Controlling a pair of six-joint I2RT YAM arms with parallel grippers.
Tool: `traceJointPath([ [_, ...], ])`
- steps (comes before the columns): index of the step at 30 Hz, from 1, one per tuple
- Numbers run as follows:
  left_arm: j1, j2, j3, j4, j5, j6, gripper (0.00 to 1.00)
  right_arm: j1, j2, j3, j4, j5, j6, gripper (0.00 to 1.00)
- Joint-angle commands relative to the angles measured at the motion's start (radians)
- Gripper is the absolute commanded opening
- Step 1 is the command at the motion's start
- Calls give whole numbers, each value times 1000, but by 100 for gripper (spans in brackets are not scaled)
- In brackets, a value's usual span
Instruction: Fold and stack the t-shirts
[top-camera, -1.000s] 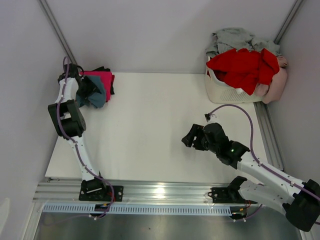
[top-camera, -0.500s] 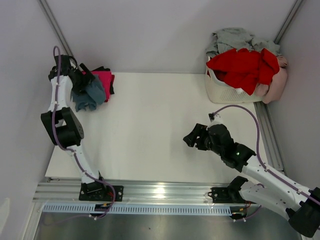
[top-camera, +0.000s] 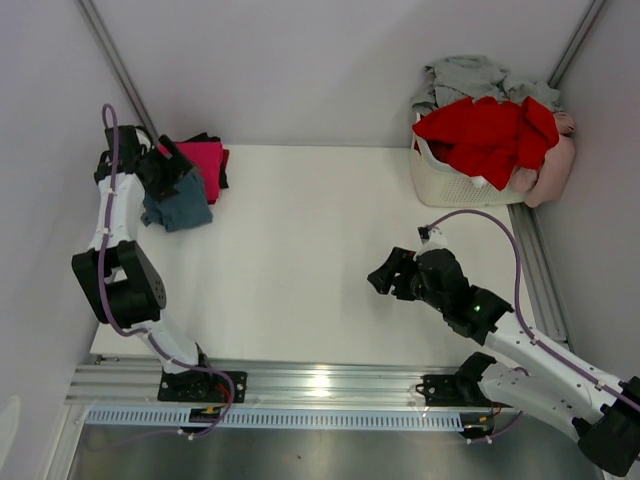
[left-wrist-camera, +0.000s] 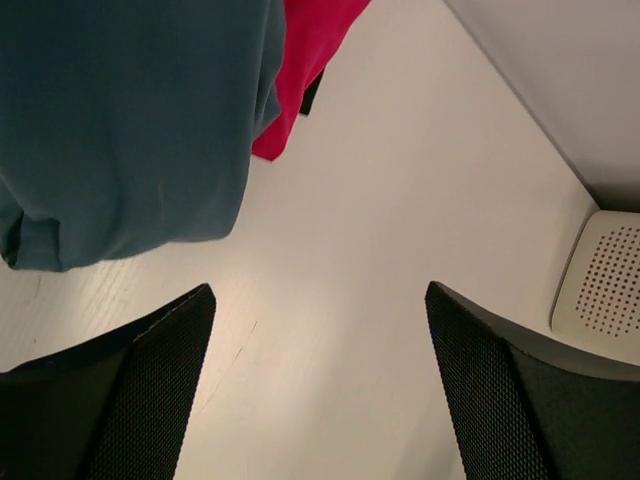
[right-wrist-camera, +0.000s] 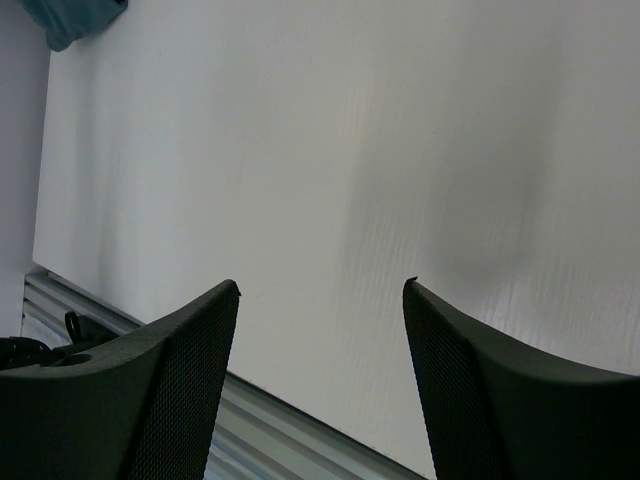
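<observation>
A slate blue-grey t-shirt (top-camera: 180, 207) lies folded at the table's far left, partly on a magenta t-shirt (top-camera: 207, 160) that rests on a black one (top-camera: 222, 168). My left gripper (top-camera: 172, 168) hovers over this stack, open and holding nothing. In the left wrist view the blue-grey t-shirt (left-wrist-camera: 130, 120) and the magenta t-shirt (left-wrist-camera: 312, 45) sit beyond the left gripper (left-wrist-camera: 318, 290). My right gripper (top-camera: 383, 278) hangs open above bare table at centre right. The right wrist view shows the right gripper (right-wrist-camera: 322, 284) empty, with a corner of the blue-grey t-shirt (right-wrist-camera: 70, 20) far off.
A white laundry basket (top-camera: 450, 185) stands at the back right corner, heaped with a red t-shirt (top-camera: 490, 130), a grey one (top-camera: 470, 75) and a pale pink one (top-camera: 555, 165). Walls close the left, back and right sides. A metal rail (top-camera: 320, 385) runs along the near edge.
My left gripper has opened, let go of the blue-grey t-shirt and drawn back toward the corner. The shirt now lies on the stack. The right arm has barely moved.
</observation>
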Motion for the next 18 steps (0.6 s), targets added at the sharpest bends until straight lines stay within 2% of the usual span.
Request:
traceJointPath([
  [1, 1, -112, -105, 47, 54, -42, 89, 5, -5, 26, 31, 23, -21, 71],
  [5, -2, -252, -279, 159, 91, -65, 89, 4, -8, 20, 45, 28, -27, 70],
  [6, -3, -290, -371, 184, 85, -66, 89, 5, -10, 19, 53, 25, -28, 70],
  [8, -6, -404, -421, 262, 96, -51, 89, 5, -8, 18, 62, 20, -33, 70],
  [11, -28, -535, -493, 296, 102, -31, 89, 4, -4, 17, 68, 14, -41, 70],
  [14, -100, -647, -530, 311, 58, 13, 89, 5, 4, 25, 85, -6, -54, 69],
  [18, -253, -778, -591, 297, -33, 87, 90, 5, 11, 40, 73, -6, -73, 68],
])
